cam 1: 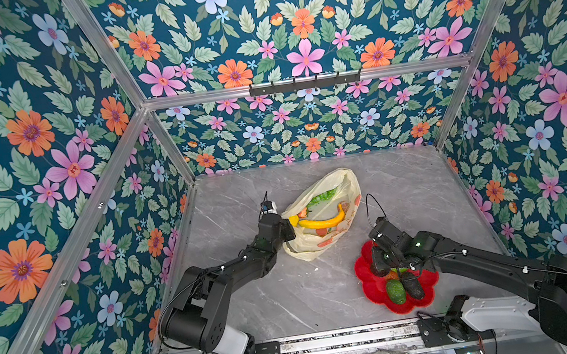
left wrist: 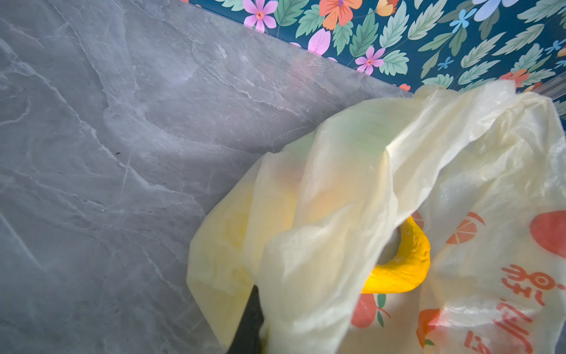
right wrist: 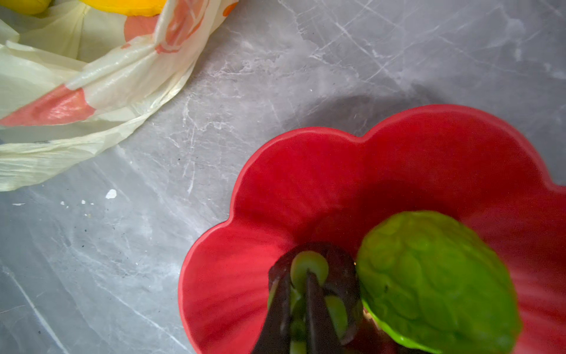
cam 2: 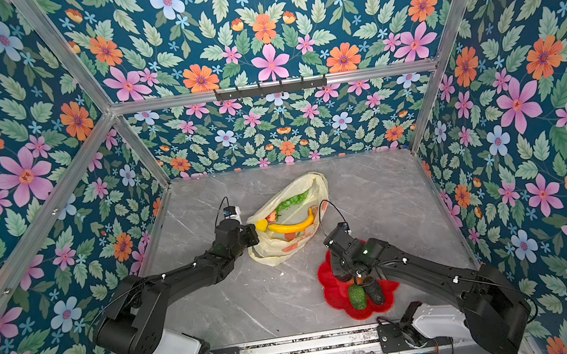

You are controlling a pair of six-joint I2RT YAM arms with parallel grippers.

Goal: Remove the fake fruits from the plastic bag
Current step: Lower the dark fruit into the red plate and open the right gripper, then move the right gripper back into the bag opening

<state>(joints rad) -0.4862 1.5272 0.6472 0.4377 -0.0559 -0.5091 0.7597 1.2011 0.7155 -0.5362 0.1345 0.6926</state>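
As I judge it, the step in hand is the setting down of one fruit into the red dish (cam 1: 367,286). The right arm (cam 1: 474,260) is reaching over this dish at the lower right of both top views. In the right wrist view its jaws are standing closed on the mangosteen (right wrist: 343,269), pinching it at the green leaf cap, low over the dish floor. Whether the fruit is already touching the dish, I cannot tell. Just beside it the lime-green bumpy fruit (right wrist: 435,285) is lying in the dish. A green avocado (cam 1: 396,292) and a dark avocado (cam 1: 413,284) are lying nearer the lower rim.

The left arm (cam 1: 241,263) is stretching to the plastic bag (cam 1: 344,180), which is lying on the tabletop (cam 1: 291,297) in the middle of the frame. Its jaws are closed on the film at the bag's left edge, holding the mouth open. Inside, the banana (cam 1: 320,222), the grape bunch (cam 1: 320,198), the strawberry (cam 1: 303,213) and the lemon (cam 1: 293,220) are not yet taken out.

The next move is calling for the right jaws to open, rise clear of the dish and go to the bag mouth. The banana is lying uppermost there and looks the easiest to take. The thin film may get pinched together with it.
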